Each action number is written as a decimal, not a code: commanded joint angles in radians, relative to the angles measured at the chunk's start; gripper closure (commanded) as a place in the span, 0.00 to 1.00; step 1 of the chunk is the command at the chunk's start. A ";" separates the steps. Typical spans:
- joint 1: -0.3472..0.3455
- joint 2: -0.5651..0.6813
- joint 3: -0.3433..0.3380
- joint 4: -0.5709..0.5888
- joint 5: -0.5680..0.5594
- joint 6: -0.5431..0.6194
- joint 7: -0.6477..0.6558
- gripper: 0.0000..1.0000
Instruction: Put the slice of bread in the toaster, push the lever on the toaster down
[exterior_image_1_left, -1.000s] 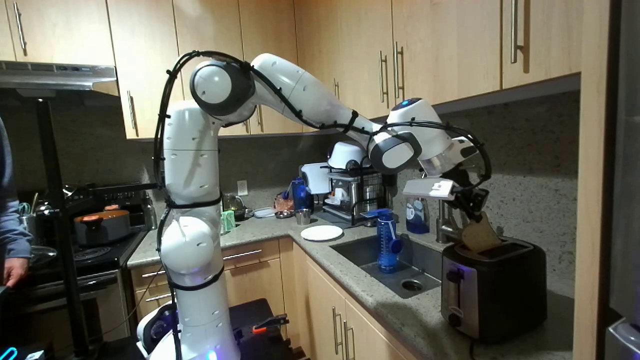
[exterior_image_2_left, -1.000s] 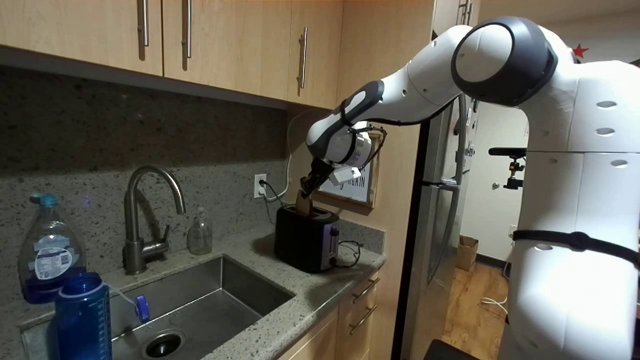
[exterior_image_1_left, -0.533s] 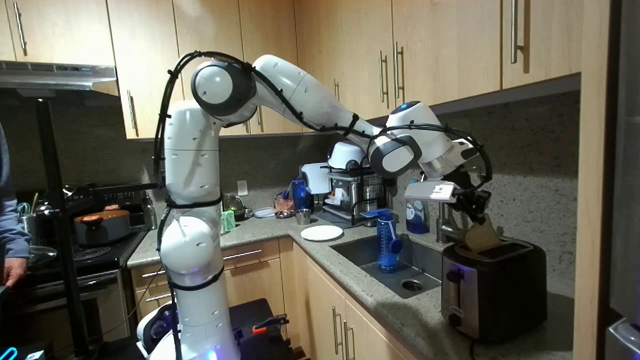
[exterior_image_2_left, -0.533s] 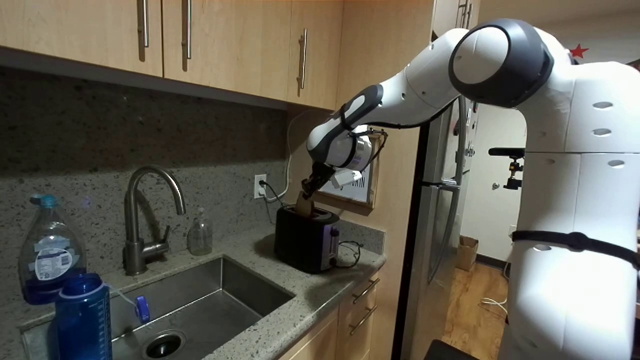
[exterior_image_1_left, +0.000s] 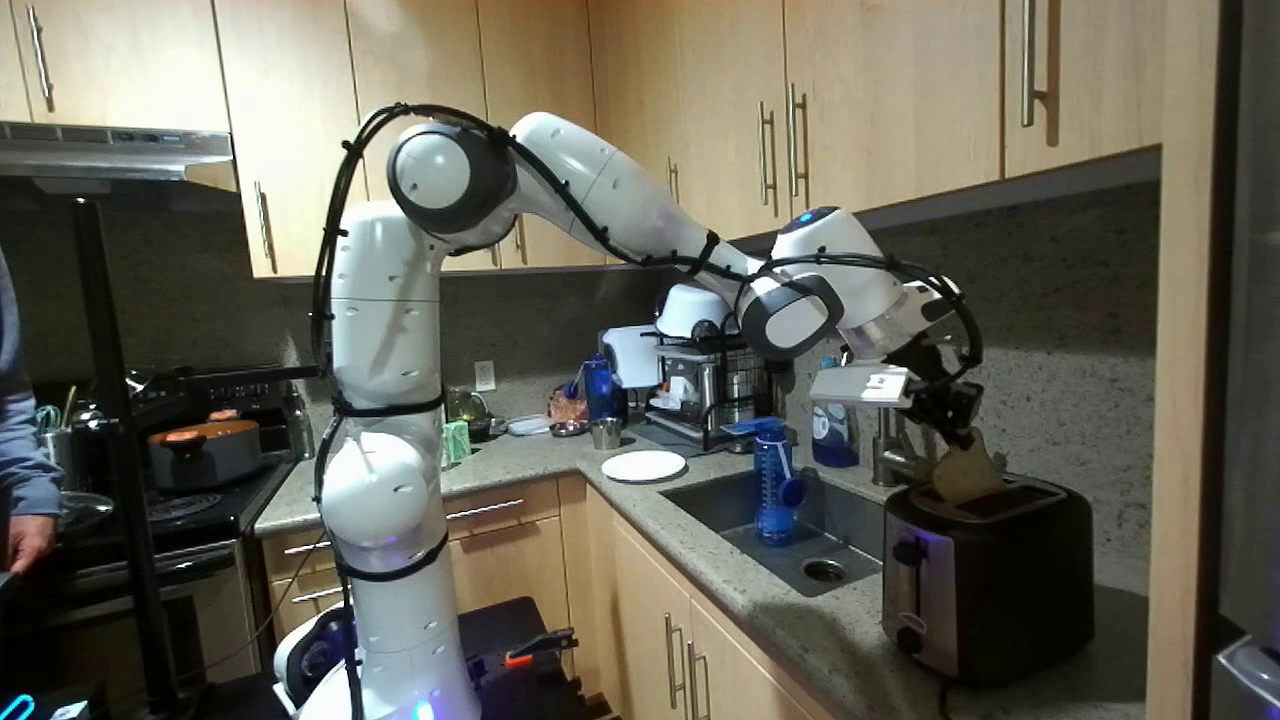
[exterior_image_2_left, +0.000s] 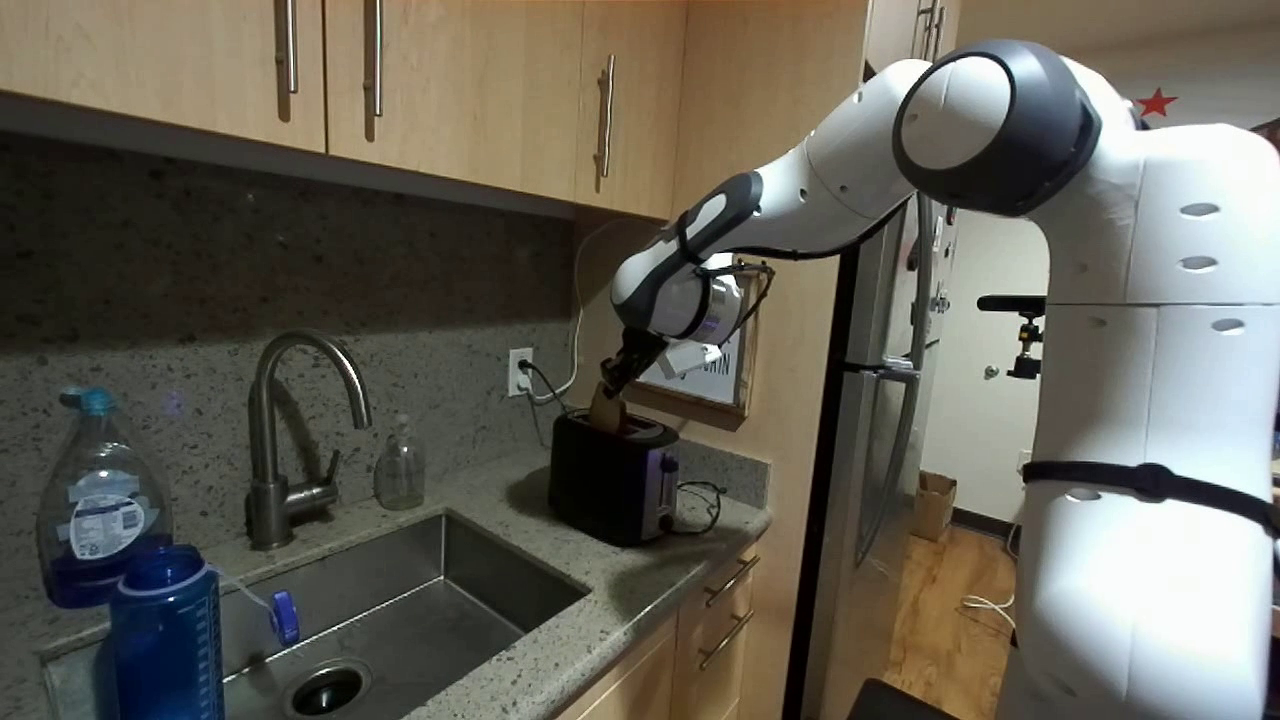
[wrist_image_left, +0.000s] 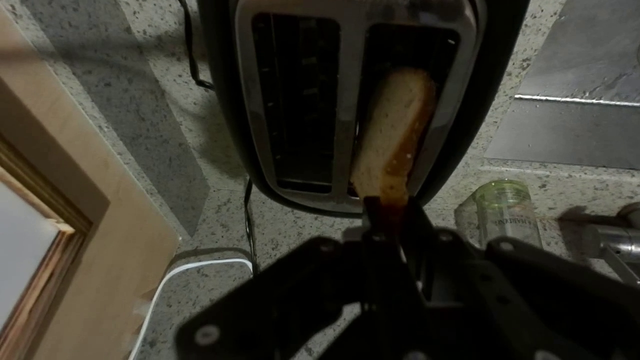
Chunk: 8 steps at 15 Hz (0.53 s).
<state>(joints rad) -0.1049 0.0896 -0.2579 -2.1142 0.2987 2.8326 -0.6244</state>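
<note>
Gripper (wrist_image_left: 392, 207) pinches bread slice (wrist_image_left: 395, 130); it sits skewed, partly in toaster (exterior_image_1_left: 1030, 590), slot (wrist_image_left: 400, 47) nr. sink (exterior_image_2_left: 500, 580); lever (exterior_image_1_left: 908, 552) looks up. Risk: pushing w/ this tilt prob. jams it on slot rim; early release may leave it propped.

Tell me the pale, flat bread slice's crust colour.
Its crust is orange-brown, clearest in the wrist view.

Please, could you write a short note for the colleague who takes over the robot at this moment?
Gripper: closed on the upper end of the slice of bread.
Bread: tilted, its lower part apparently in the slot nearer the sink, much of it standing out.
Toaster: on the counter, lever apparently up.
Done: bread grasped and started into the slot.
Left: lower it fully, release, then push the lever down.
</note>
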 joint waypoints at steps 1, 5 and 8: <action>0.008 0.017 -0.005 0.009 -0.021 0.054 0.050 0.97; 0.005 0.009 0.000 0.001 -0.004 0.021 0.024 0.88; 0.005 0.010 0.000 0.002 -0.004 0.023 0.024 0.88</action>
<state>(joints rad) -0.0998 0.0998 -0.2579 -2.1126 0.2949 2.8557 -0.6007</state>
